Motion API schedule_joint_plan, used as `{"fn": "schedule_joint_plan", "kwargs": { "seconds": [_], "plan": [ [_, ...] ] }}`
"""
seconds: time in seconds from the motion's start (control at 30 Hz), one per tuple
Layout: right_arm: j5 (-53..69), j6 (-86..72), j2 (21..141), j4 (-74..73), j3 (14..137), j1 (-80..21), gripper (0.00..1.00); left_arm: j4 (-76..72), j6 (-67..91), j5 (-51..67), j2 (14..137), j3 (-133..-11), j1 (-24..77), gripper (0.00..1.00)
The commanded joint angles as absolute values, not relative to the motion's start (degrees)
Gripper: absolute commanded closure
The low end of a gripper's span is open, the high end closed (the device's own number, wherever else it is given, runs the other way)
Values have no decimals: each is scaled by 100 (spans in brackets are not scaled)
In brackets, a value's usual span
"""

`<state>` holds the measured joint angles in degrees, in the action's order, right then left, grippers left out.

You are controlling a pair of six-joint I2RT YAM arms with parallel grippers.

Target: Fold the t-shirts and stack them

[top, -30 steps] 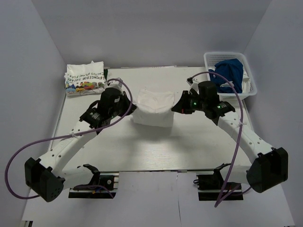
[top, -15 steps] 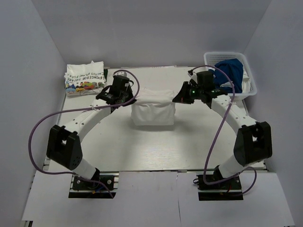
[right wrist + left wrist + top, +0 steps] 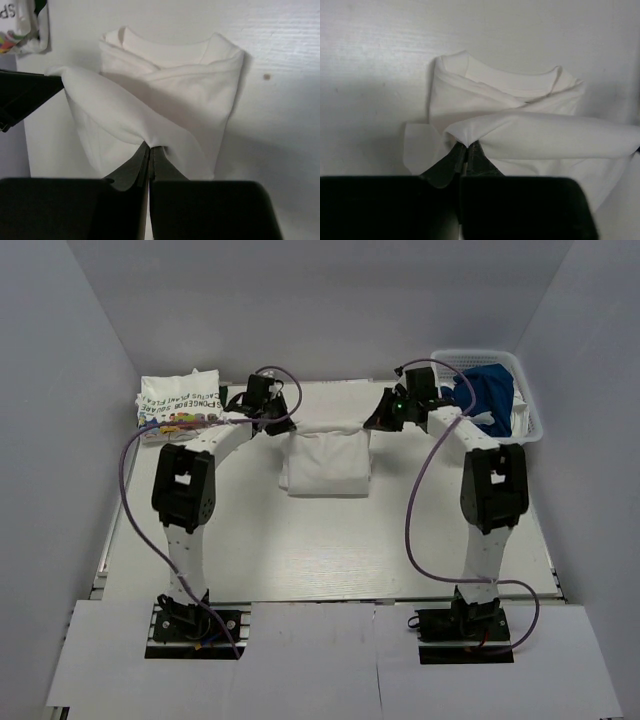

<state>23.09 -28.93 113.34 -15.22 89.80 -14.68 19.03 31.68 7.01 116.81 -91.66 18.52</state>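
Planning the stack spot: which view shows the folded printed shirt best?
The top view: the whole printed shirt shows, far left. The right wrist catches only one corner; the left wrist shows none of it.

The white t-shirt (image 3: 325, 465) is soft matt cloth; the table (image 3: 300, 540) matt, faintly grained; the basket (image 3: 530, 418) plastic.

top external: high, behind the arm bases (image 3: 190, 625), looks down on the whole table (image 3: 330, 540) | left wrist: very near, looks down on the white t-shirt (image 3: 520, 100) | right wrist: likewise (from its other corner) | shared: that t-shirt
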Motion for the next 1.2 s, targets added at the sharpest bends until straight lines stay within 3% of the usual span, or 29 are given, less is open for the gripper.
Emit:
{"fn": "schedule_joint_plan", "kwargs": {
  "seconds": [0.0,0.03,0.07,0.1,0.13,0.17,0.2,0.23,0.53,0.8,1.03,1.17],
  "plan": [
    [1697,-2891,11969,-1485,9814,-1398,100,1688,2953,1265,12267,-9938,1635,89],
    [1522,-2892,12267,-1433,9948,-1363,72,1783,2884,1361,12452,-10384,1635,65],
    [1494,-2839,12583,-1328,10306,-1354,22,1845,2883,1449,12628,-10606,1583,55],
    [1703,-2752,12960,-1388,10866,-1336,10,1846,2805,1502,12891,-10922,1582,44],
    [1775,-2603,13112,-1493,11194,-1353,10,1907,2804,1503,12954,-11020,1582,33],
    [1845,-2541,13409,-1833,11737,-1345,10,1907,2804,1564,12955,-11074,1582,10],
    [2011,-2410,13534,-2098,12055,-1371,10,1907,2804,1564,12955,-11074,1582,0],
    [2021,-2365,13518,-2188,12085,-1388,10,1907,2752,1634,12877,-10979,1582,0],
    [1547,-2110,11234,-1319,8783,-1494,10,1494,2689,1767,11629,-8879,1582,0],
    [1484,-2101,10775,-1266,7788,-1775,10,984,2883,1873,11320,-7840,1714,0],
    [1591,-2276,10960,-1134,7682,-1846,10,924,2830,2082,11786,-7726,1714,23],
    [1635,-2382,11013,-1028,7594,-1855,10,870,2602,2409,12084,-7726,1933,41]
  ]
}}
